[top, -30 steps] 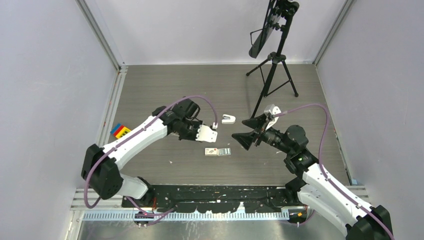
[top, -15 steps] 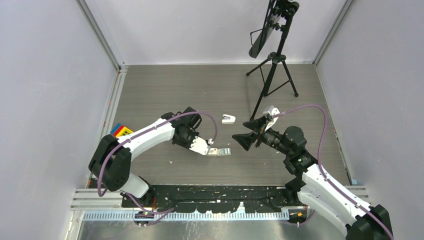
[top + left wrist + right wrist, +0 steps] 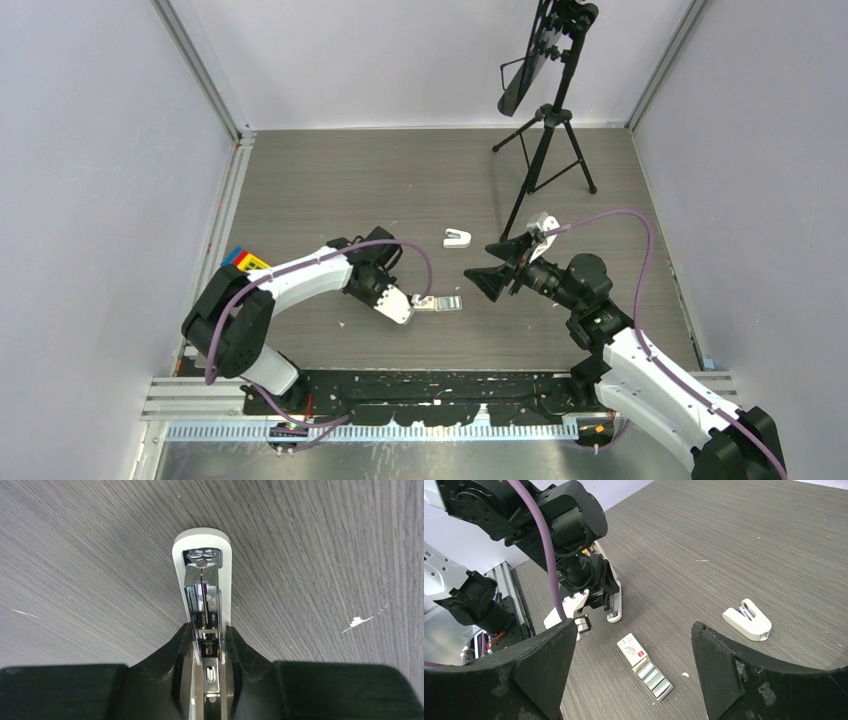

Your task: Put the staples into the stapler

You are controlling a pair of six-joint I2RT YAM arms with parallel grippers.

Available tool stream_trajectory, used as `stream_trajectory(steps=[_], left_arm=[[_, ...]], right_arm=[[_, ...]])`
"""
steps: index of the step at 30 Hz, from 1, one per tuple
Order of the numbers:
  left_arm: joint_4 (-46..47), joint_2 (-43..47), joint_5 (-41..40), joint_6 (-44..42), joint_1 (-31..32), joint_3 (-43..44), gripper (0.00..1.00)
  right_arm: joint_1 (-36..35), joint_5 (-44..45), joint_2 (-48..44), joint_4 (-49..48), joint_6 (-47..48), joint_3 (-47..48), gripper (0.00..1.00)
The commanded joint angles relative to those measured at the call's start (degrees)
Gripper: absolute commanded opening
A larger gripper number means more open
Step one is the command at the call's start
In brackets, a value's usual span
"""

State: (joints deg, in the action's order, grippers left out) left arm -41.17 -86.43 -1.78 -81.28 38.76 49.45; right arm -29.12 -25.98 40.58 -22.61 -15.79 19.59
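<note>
My left gripper [image 3: 209, 645] is shut on the long white stapler [image 3: 202, 580], whose silver inner channel faces the wrist camera. Its rounded end points sideways along the table, just left of the staples box. From above, the stapler [image 3: 398, 304] is hidden under the left gripper [image 3: 388, 296]. The white red-marked box [image 3: 631, 649] lies flat with its grey tray [image 3: 654, 677] slid out, and silvery staples lie in the tray. My right gripper [image 3: 633, 630] hangs open above and right of the box [image 3: 428, 303], holding nothing.
A short stubby white stapler [image 3: 457, 238] lies farther back, also in the right wrist view [image 3: 747, 620]. A black tripod [image 3: 545, 150] stands at the back right. Coloured blocks [image 3: 240, 262] lie at the left wall. Small white specks dot the table.
The left arm has swung toward the near edge and lowered, carrying the stapler down to the table beside the staples box. The right arm has stayed still.
</note>
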Motion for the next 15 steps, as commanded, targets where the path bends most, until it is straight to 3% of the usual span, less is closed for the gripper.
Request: stream_trajectory(steps=[1,6,15], left_arm=[[5.31,-2.27,-1.04,-3.67,-0.01,0.38,0.11],[5.64,-4.43,-1.47,-4.75,0.08,2.11,0.13],[6.18,-2.38,-1.71,-3.76,0.43,1.24,0.44]], right_arm=[[-0.05,0.71,0.12,-3.23,-0.63,0.00,0.88],[-0.06,0.71,0.53,-3.18,-0.58,0.01,0.88],[-0.06,0.95,1.40,-2.97,-0.64,0.18,0.89]])
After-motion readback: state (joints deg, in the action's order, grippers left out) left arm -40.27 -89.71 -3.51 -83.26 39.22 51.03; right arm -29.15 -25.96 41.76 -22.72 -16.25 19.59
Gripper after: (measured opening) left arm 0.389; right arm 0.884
